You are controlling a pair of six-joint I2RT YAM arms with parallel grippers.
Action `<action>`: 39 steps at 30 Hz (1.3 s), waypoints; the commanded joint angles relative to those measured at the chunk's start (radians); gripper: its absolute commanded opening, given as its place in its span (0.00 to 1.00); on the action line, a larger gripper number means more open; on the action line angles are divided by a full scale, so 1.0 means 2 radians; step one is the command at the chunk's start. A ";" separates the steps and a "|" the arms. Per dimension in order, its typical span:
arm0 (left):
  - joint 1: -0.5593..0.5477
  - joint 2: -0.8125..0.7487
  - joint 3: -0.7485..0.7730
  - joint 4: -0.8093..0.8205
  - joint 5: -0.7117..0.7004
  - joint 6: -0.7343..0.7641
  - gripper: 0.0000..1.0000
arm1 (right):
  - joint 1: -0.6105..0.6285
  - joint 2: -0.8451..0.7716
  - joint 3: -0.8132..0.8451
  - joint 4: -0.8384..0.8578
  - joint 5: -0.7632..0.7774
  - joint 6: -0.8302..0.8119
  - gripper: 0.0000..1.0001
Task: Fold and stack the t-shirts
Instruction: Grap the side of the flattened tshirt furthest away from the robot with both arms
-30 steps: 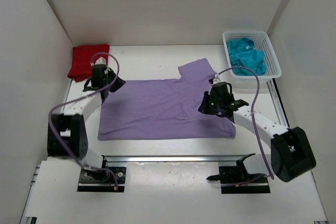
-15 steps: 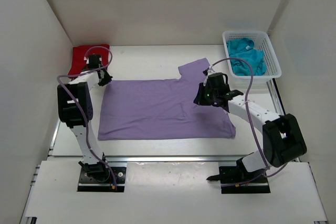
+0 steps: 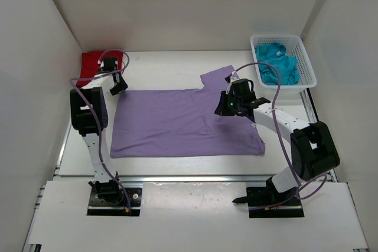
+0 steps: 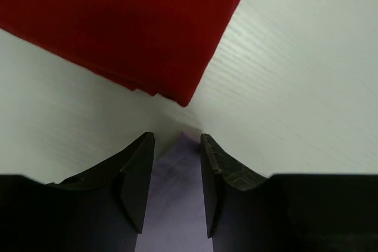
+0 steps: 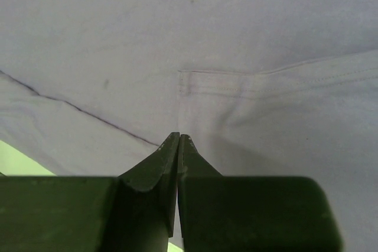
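Purple shirt (image 3: 186, 123) lies flat mid-table, one sleeve sticking out toward the far right. Its near side is already folded in. Red shirt (image 3: 94, 64) sits in the far left corner as a compact folded block, so that one reads as done and is the likely base of the stack. Teal shirt (image 3: 277, 63) is bunched up inside the basket (image 3: 307, 79) at the far right, neither arm near it, not folded.

My count: one of three folded, one partly folded, one waiting. Nothing is stacked on the red one.

Left gripper (image 4: 177, 138) is at the purple shirt's far left corner, just beside the red shirt's edge. Jaws stand apart with a clear gap. The tip of the purple corner shows in that gap, lying on the table (image 3: 171, 66), and neither finger looks closed on it. It holds nothing, as far as I can see.

Right gripper (image 5: 178, 136) is over the purple shirt on its right side, near where the sleeve seam meets the body. Jaws are fully together, tips down at the cloth. No fold of cloth shows pinched between them. Whether the tips touch the fabric I can't tell.

Left to do, judging from this: finish folding the purple, put it on the red, then pull the teal out of the basket, flatten, fold, stack. Roughly a third of the way in.
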 commanded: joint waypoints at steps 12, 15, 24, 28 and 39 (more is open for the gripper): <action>-0.001 0.014 0.047 -0.051 0.005 0.006 0.19 | -0.054 0.013 0.061 0.022 -0.015 0.015 0.04; 0.005 0.006 0.031 -0.040 0.018 -0.002 0.09 | -0.076 0.055 0.101 0.024 0.003 0.012 0.15; 0.000 -0.042 -0.002 -0.010 0.041 -0.024 0.00 | -0.126 0.271 0.348 -0.029 0.060 -0.028 0.37; -0.008 -0.070 -0.011 -0.003 0.044 -0.028 0.00 | -0.131 0.408 0.553 -0.132 0.089 -0.049 0.37; 0.003 -0.126 -0.048 0.014 0.060 -0.029 0.00 | -0.153 0.589 0.823 -0.234 0.074 -0.046 0.44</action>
